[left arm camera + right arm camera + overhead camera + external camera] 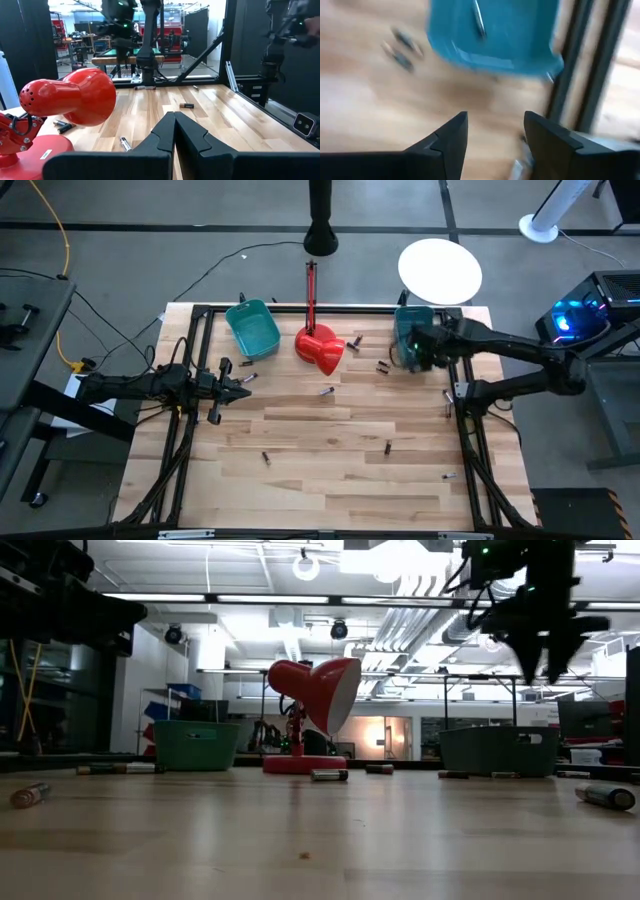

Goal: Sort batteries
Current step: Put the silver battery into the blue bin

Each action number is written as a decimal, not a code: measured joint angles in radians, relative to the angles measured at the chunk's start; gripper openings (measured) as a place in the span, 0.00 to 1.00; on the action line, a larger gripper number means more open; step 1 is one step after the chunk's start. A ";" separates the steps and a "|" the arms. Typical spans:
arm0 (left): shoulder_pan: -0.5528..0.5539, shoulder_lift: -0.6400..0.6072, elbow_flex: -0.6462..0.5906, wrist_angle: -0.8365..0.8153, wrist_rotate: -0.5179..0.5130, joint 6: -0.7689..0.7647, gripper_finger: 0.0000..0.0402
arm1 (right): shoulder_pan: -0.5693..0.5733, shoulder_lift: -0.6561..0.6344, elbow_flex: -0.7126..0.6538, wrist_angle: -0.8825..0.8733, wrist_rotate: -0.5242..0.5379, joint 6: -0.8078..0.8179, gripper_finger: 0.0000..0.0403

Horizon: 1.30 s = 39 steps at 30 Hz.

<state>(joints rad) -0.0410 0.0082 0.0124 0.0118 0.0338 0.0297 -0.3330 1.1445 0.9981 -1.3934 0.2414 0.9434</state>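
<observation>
Scattering wooden table (330, 460): cylindrical batteries (327, 391).

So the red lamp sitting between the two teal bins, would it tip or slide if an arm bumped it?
The red lamp looks top-heavy: in the low view its big shade leans out past a small flat base, so a knock up high would probably tip it. A push low on the base would more likely slide it across the smooth wooden table. It looks rigid, not floppy.
</observation>
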 joint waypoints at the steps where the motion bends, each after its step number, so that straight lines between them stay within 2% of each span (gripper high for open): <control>1: 0.000 0.000 0.000 0.000 0.000 0.000 0.00 | 0.033 0.000 0.000 -0.034 -0.002 0.003 0.47; 3: 0.000 0.000 0.000 0.000 0.000 0.000 0.00 | 0.092 -0.002 -0.019 -0.065 -0.016 0.006 0.47; 6: 0.000 0.000 0.000 0.000 0.000 0.000 0.00 | 0.137 0.001 -0.078 -0.059 -0.093 -0.002 0.47; 10: 0.000 0.000 0.000 0.000 0.000 0.000 0.00 | 0.142 0.004 -0.189 0.005 -0.161 -0.025 0.46; 13: 0.000 0.000 0.000 0.000 0.000 0.000 0.00 | 0.127 0.013 -0.233 0.070 -0.163 -0.027 0.43; 19: 0.000 0.000 0.000 0.001 0.000 0.000 0.00 | 0.089 0.143 -0.229 0.112 -0.137 -0.099 0.36; 27: 0.000 0.000 0.000 0.000 0.000 0.000 0.00 | 0.065 0.390 -0.229 0.092 -0.075 -0.235 0.33; 30: 0.000 0.000 0.000 0.000 0.000 0.000 0.00 | 0.062 0.469 -0.229 0.082 -0.053 -0.302 0.25; 34: 0.000 0.000 0.000 0.000 0.000 0.000 0.00 | 0.062 0.550 -0.229 0.078 -0.031 -0.392 0.04; 39: 0.000 0.000 0.000 0.000 0.000 0.000 0.00 | 0.062 0.612 -0.232 0.079 0.003 -0.428 0.02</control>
<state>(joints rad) -0.0414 0.0082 0.0124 0.0120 0.0334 0.0296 -0.2707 1.7565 0.7664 -1.3144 0.2440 0.5153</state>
